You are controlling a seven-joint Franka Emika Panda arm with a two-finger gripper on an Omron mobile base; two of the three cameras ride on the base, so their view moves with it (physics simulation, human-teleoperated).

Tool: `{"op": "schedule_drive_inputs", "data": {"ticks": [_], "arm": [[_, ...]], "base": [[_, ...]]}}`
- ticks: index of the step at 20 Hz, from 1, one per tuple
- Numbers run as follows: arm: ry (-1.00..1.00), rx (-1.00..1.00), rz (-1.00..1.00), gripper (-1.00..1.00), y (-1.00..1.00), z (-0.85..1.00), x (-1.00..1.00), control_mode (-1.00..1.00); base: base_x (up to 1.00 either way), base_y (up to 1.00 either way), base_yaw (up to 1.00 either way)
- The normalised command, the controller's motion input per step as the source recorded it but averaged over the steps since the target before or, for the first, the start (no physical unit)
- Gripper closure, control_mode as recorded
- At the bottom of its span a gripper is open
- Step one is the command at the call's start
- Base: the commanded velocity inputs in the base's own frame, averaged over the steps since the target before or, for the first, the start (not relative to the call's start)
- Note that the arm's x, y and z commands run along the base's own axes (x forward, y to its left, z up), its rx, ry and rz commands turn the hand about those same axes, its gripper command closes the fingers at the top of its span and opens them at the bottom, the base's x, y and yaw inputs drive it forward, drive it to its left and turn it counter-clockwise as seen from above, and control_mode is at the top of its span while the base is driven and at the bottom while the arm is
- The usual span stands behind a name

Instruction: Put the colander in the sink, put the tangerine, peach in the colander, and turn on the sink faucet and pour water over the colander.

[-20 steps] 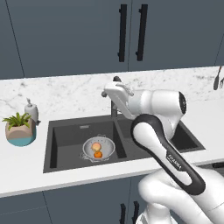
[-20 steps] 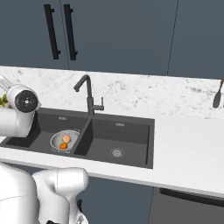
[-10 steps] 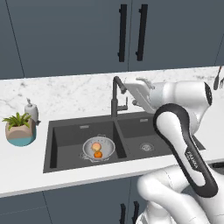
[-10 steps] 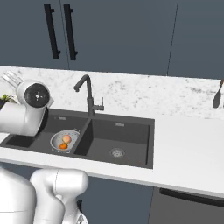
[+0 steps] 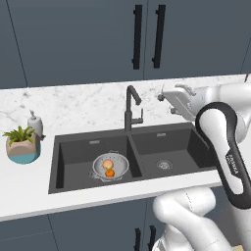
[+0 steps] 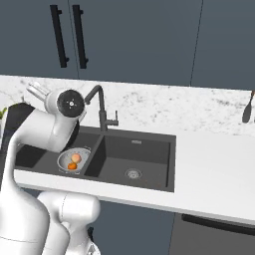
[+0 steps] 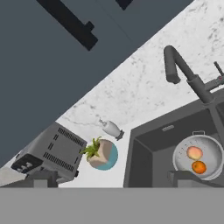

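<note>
The silvery colander [image 5: 111,167] [image 6: 74,160] [image 7: 199,158] sits in the left basin of the dark sink [image 5: 182,146] [image 6: 149,155] [image 7: 143,151]. Inside it lie the pale peach [image 5: 108,164] [image 6: 75,157] [image 7: 194,152] and the orange tangerine [image 5: 110,172] [image 6: 72,166] [image 7: 199,166]. The dark sink faucet [image 5: 130,109] [image 6: 101,112] [image 7: 187,73] stands behind the divider, its spout over the divider. My gripper [image 5: 166,101] [image 6: 35,89] [image 7: 112,179] hovers open and empty above the counter, to the right of the faucet and level with its top.
At the far left of the counter stand a teal-and-tan plant pot [image 5: 21,146] [image 7: 103,154], a white soap dispenser [image 5: 34,123] [image 7: 111,128] and a grey toaster [image 7: 51,151]. A dark utensil [image 6: 247,107] hangs on the right. Dark cabinets with black handles [image 5: 138,37] line the wall.
The arm has swung from just left of the faucet top to its right side, level with it. The gripper stays open; colander and fruit have not moved.
</note>
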Motion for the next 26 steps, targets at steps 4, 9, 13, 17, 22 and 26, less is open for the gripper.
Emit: {"op": "schedule_drive_inputs", "data": {"ticks": [4,9,13,17,22,26], "arm": [[0.0,0.0,0.0,-1.0,-0.31,-0.16,0.52,-1.0],[0.04,0.01,0.0,-1.0,-0.34,-0.4,0.57,-1.0],[0.11,0.06,0.0,-1.0,-0.34,-0.51,0.59,-1.0],[0.17,0.12,0.0,-1.0,-0.3,-0.48,0.61,-1.0],[0.2,0.17,0.0,-1.0,-0.18,-0.44,0.72,-1.0],[0.2,0.15,0.01,-1.0,-0.03,-0.42,0.72,-1.0]], "base": [[0.0,0.0,0.0],[0.0,0.0,0.0],[0.0,0.0,0.0],[0.0,0.0,0.0],[0.0,0.0,0.0],[0.0,0.0,0.0]]}}
